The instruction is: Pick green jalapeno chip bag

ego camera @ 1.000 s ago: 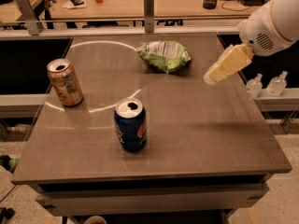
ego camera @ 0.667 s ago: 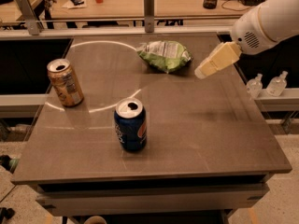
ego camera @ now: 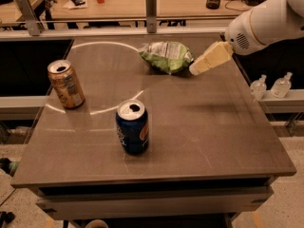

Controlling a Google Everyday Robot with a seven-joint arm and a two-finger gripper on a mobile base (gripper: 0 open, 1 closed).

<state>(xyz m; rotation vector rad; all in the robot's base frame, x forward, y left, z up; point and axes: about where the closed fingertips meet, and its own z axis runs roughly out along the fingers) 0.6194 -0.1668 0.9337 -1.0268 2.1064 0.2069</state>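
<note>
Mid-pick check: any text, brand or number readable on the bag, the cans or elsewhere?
No text can be read here.
Green jalapeno chip bag: white printed patches, too blurred to read.
Blue can: a round emblem, no legible words.
Tan-orange can: print too blurred.
End effector, just right of the bag: no markings visible.

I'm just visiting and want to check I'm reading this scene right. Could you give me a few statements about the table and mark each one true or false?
1. The green jalapeno chip bag lies near the far edge of the table. True.
2. The gripper hangs over the blue can. False: it is close beside the bag, well away from that can.
3. The blue can and the tan-orange can both stand upright. True.
4. The bag is lifted off the table. False: it rests on the tabletop.
</note>
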